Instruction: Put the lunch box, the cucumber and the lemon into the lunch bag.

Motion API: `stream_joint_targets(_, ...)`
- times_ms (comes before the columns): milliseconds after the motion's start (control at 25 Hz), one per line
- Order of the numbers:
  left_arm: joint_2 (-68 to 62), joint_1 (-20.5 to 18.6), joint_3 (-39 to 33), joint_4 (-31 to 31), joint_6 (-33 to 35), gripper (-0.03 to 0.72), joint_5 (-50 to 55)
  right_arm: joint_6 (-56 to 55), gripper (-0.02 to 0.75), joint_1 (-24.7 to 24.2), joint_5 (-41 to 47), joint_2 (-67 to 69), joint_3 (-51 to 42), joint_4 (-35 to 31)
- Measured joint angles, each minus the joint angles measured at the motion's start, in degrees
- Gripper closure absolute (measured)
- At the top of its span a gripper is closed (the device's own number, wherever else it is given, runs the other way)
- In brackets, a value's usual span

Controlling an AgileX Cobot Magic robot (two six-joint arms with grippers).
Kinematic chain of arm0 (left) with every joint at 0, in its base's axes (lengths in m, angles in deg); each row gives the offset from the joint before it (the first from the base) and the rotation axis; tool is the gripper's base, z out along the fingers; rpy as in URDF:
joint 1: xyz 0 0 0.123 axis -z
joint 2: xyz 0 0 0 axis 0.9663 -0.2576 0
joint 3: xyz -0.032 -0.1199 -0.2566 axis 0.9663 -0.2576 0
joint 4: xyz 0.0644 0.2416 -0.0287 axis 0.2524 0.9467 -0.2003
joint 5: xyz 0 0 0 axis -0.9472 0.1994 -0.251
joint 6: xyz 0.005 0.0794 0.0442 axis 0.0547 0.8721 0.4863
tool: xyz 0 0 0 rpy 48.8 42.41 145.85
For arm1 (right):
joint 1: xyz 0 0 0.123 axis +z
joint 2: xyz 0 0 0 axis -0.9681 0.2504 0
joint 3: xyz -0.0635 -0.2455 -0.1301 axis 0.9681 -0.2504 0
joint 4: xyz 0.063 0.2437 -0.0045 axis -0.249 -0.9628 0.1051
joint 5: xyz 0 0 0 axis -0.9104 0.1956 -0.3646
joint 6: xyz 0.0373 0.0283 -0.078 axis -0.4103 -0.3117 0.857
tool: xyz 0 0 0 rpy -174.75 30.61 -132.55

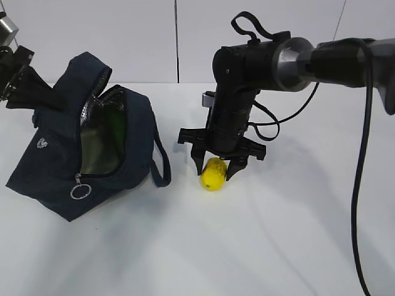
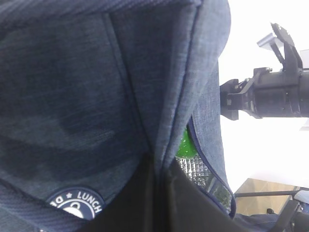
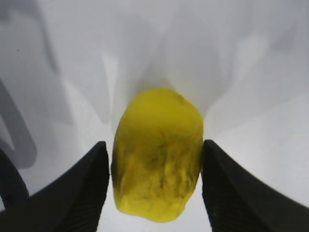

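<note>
my left tool (image 1: 28,92) is clamped on the dark navy fabric lunch bag (image 1: 55,154), holding its mouth open; my right tool (image 1: 216,168) straddles the small bright yellow lemon (image 1: 213,174) on the white desk (image 1: 278,246), fingers (image 3: 87,188) close beside it, grip uncertain.

The lunch bag (image 1: 62,157) sits on the left of the table (image 1: 278,246), the lemon (image 1: 213,174) just right of it, between the right gripper's (image 1: 215,169) fingers.
</note>
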Motion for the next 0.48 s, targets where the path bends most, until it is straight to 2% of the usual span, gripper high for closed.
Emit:
stream_joint_targets(360, 0.0, 0.0, 0.0, 0.1, 0.0, 0.697, 0.0, 0.0, 0.272, 0.0, -0.1, 0.0, 0.0, 0.6)
stream_joint_targets(480, 0.0, 0.0, 0.0, 0.1, 0.0, 0.697, 0.0, 0.0, 0.325, 0.0, -0.2, 0.0, 0.0, 0.6)
